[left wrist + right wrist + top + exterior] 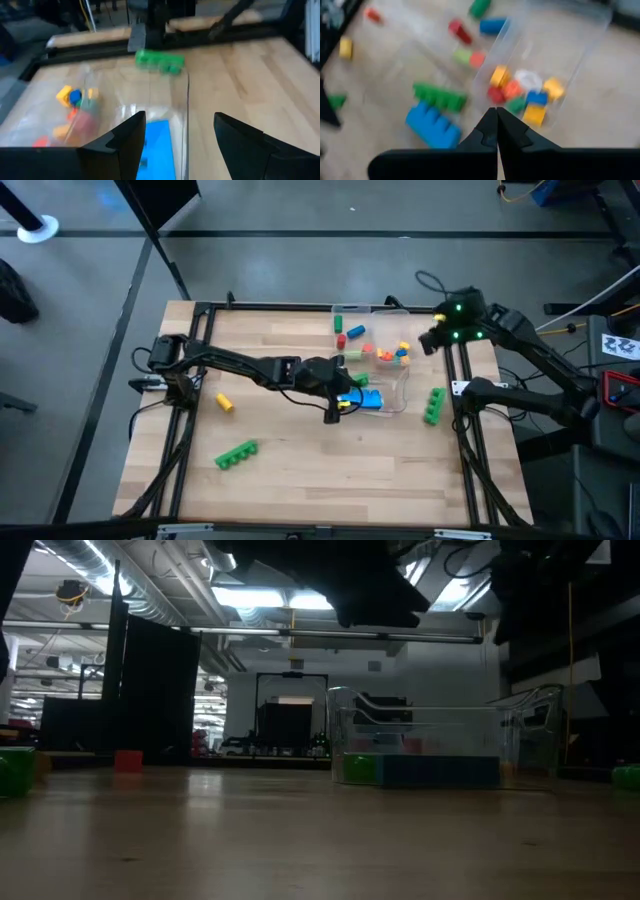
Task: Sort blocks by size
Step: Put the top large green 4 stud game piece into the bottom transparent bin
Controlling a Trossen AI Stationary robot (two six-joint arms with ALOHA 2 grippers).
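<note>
Left gripper (pixel 345 402) part open over the tray (pixel 400 395), blue brick (pixel 366 399) below. Right gripper (pixel 432 340) pinched closed, empty, moving beside the tray. Bricks look light, rigid, slick (best pinched across flat sides). Green bars (pixel 236 453) loose on the table.

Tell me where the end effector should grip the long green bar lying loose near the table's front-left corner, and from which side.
Grip the green bar at its middle, across its narrow width, coming straight down from above. It lies flat and slightly angled on bare wood with nothing touching it, so both long sides are free. The left end effector, open over the clear tray, is likely the nearer one.
</note>
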